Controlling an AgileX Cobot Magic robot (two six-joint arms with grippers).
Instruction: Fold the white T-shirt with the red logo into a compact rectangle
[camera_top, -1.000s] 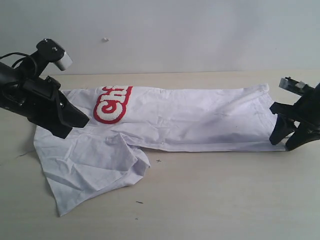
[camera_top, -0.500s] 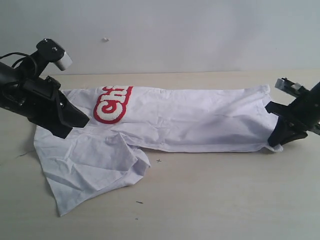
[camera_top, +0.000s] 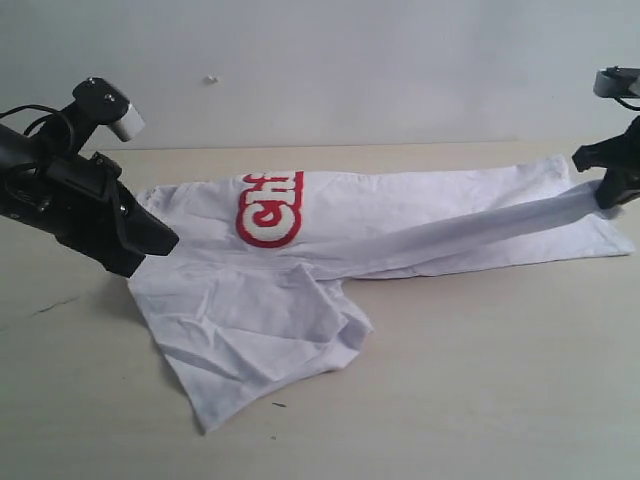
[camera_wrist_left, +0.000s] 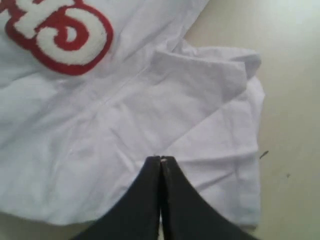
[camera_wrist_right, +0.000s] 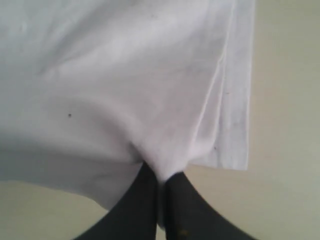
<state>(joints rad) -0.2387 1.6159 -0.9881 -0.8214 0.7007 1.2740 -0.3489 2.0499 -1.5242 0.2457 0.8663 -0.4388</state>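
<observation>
Newly lifted, the white T-shirt (camera_top: 420, 222) hem far from the red logo (camera_top: 270, 208) hangs pinched in the right gripper (camera_wrist_right: 161, 182); left gripper (camera_wrist_left: 161, 162) pressed together.

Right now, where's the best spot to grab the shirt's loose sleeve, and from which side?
Probably the sleeve by its pointed corner nearest the exterior camera, coming from that side: it spreads onto the table there with a free edge, but farther in it bunches against the shirt.
</observation>
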